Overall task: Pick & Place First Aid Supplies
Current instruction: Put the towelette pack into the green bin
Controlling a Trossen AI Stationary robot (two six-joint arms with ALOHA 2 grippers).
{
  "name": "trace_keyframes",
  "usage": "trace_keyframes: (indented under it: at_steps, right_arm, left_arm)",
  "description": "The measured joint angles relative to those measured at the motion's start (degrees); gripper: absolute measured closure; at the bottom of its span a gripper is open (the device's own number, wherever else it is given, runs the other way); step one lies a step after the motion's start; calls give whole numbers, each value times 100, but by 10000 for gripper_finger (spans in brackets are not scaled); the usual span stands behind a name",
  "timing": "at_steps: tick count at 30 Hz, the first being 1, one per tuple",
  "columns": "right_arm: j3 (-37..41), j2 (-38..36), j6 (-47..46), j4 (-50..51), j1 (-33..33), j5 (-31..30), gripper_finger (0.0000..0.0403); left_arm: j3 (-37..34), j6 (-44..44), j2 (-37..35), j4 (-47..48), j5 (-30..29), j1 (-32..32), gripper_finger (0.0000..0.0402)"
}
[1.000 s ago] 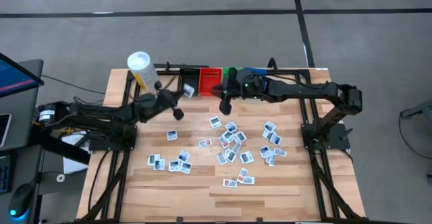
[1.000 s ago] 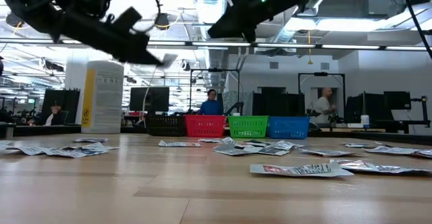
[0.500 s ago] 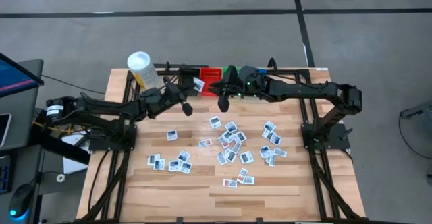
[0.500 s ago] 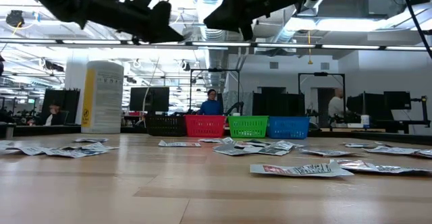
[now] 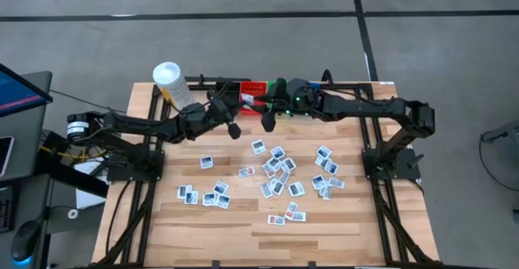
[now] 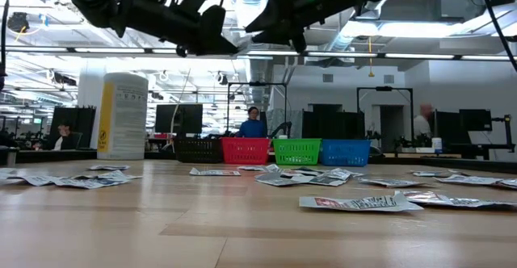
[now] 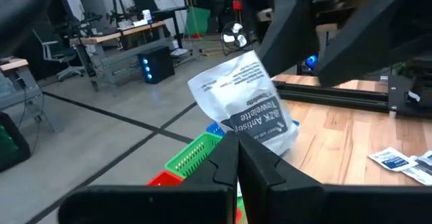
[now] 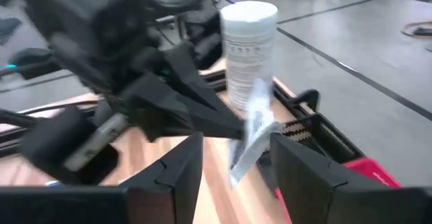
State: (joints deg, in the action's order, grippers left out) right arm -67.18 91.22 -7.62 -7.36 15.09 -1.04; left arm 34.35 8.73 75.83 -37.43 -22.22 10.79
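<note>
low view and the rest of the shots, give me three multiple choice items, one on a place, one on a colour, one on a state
1. Where does the white-capped bottle stand?
A. far left corner of the table
B. near right corner
C. inside the blue bin

2. What colour is the bin between the black bin and the green bin?
A. yellow
B. red
C. white

3. What is the left gripper doing?
A. hanging open and empty
B. shut on an antiseptic towelette packet
C. resting on the table

Answers: 1 A, the high view shows it by that corner. 2 B, the low view shows the row. 3 B, the left wrist view shows its jaws pinching the packet.
</note>
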Motion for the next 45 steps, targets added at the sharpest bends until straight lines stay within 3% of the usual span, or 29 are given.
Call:
trace_keyframes:
  at_steps: [4,17,36,40,45]
  right_arm:
    - [0,2,0,182,54,-230,242]
    - [0,2,0,8,155,-33,284]
    - [0,2,46,-125,142,144,291]
    - [0,2,48,-100,142,167,316]
    - [0,2,92,-55,146,407,391]
  left_arm:
    - [0,0,-51,7,17,0,398]
    - [2,0,-61,-2,11,-2,398]
    - [2,-2,-61,-13,177,-2,398]
    - [2,-2,-61,-15,177,-2,398]
    - [2,-2,-61,-13,179,-2,398]
